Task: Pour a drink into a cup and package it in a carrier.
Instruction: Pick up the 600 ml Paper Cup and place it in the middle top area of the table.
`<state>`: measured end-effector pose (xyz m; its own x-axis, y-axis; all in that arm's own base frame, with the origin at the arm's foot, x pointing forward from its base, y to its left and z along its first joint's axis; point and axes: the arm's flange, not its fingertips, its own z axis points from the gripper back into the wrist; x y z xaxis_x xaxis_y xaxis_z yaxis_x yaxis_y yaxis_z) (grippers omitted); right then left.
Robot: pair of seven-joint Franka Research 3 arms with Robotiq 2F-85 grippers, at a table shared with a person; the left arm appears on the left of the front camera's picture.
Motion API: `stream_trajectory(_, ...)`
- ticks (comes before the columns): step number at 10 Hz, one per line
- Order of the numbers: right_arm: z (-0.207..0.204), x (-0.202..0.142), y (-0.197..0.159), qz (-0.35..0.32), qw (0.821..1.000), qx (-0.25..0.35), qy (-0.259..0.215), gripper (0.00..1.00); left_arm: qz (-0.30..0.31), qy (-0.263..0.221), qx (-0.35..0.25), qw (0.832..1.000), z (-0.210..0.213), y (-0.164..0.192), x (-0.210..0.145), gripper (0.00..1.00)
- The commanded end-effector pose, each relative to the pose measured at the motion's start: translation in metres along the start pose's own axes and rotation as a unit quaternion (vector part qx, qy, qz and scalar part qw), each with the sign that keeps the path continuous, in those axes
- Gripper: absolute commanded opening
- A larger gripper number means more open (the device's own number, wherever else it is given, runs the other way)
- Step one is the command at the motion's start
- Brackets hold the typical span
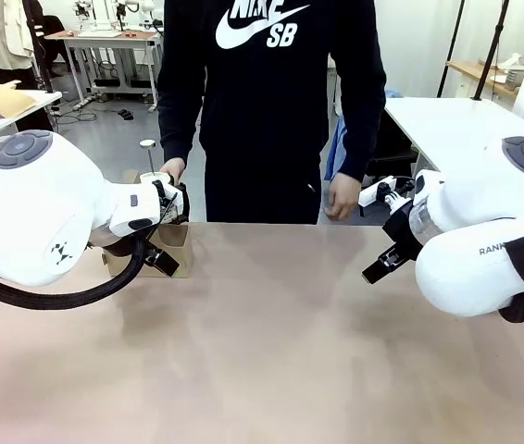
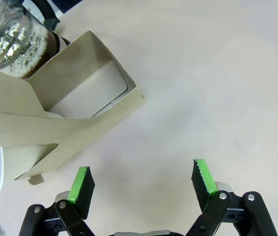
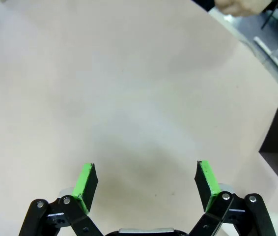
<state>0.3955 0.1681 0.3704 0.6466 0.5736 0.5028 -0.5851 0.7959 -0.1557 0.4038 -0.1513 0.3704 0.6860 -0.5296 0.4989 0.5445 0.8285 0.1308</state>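
Where the brown cardboard carrier (image 2: 26, 123) stands on the desk (image 1: 290, 351), its near slot lies open toward the left pincer (image 2: 141, 179), which hangs released just beside it. Beyond the carrier, a glass press jug (image 2: 4, 34) holds the foamy dark brown drink (image 2: 41, 42), with a person's hand (image 1: 174, 170) beside its top. The right pincer (image 3: 146, 179), also released, hovers over bare desk, well apart.

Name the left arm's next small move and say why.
Probably ease the open left gripper toward the clear glass press jug beside the brown cardboard carrier: the jug holds dark brown liquid, and the jaws grip nothing.
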Motion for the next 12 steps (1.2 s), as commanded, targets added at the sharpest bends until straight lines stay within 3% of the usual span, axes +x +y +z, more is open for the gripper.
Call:
stream_trajectory(1, 0.000, 0.000, 0.000, -0.001, 1.000, 0.000, 0.000, 1.00, 0.000, 0.000, 0.000, 1.000, 0.000, 0.000, 0.000, 1.00)
stream_trajectory(3, 0.000, 0.000, 0.000, 0.000, 1.000, 0.000, 0.000, 1.00, 0.000, 0.000, 0.000, 1.000, 0.000, 0.000, 0.000, 1.00)
stream_trajectory(8, 0.095, 0.085, -0.111, 0.035, 0.997, 0.063, -0.031, 1.00, 0.000, 0.000, 0.000, 1.000, 0.000, 0.000, 0.000, 1.00)
stream_trajectory(10, 0.129, 0.077, -0.178, 0.085, 0.983, 0.151, -0.066, 1.00, 0.000, 0.000, 0.000, 1.000, 0.000, 0.000, 0.000, 1.00)
stream_trajectory(12, 0.145, 0.034, -0.243, 0.121, 0.964, 0.204, -0.122, 1.00, 0.000, 0.000, 0.000, 1.000, 0.000, 0.000, 0.000, 1.00)
